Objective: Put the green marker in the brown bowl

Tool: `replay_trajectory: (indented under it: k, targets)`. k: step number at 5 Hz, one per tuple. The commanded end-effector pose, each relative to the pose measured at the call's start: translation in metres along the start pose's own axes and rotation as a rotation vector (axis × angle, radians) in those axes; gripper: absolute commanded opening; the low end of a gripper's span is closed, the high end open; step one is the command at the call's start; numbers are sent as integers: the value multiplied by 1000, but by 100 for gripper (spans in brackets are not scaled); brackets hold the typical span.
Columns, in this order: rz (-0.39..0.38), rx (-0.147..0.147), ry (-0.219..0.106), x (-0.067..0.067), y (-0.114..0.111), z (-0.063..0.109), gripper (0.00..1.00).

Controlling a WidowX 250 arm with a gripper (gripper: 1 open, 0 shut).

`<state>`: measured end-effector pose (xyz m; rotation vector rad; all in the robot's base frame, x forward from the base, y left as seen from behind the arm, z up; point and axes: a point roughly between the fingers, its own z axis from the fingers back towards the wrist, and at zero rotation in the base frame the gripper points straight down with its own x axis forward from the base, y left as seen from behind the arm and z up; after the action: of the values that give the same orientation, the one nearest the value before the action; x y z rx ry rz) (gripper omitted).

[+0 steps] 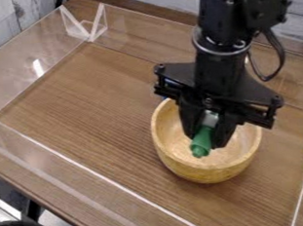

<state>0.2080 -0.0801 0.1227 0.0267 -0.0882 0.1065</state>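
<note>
The brown bowl point(178, 154) sits on the wooden table at the lower right, round and light brown with a thick rim. Directly over it my black gripper point(210, 128) points straight down, shut on the green marker point(203, 141). The marker hangs nearly upright from the fingers, its green lower end down inside the bowl's hollow. Whether that end touches the bowl's floor I cannot tell. The marker's upper part is hidden by the gripper.
Low clear plastic walls point(34, 66) fence the wooden table point(88, 100), with a folded clear corner piece point(83, 24) at the back left. A black cable point(278, 57) loops beside the arm on the right.
</note>
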Motion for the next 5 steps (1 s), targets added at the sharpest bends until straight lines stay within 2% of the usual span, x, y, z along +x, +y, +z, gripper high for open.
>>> replay_trajectory:
  k: [1,5]
  targets:
    - [10,-29,-40,5,1,9,0]
    - [9,-48,-41,8,2,8,0]
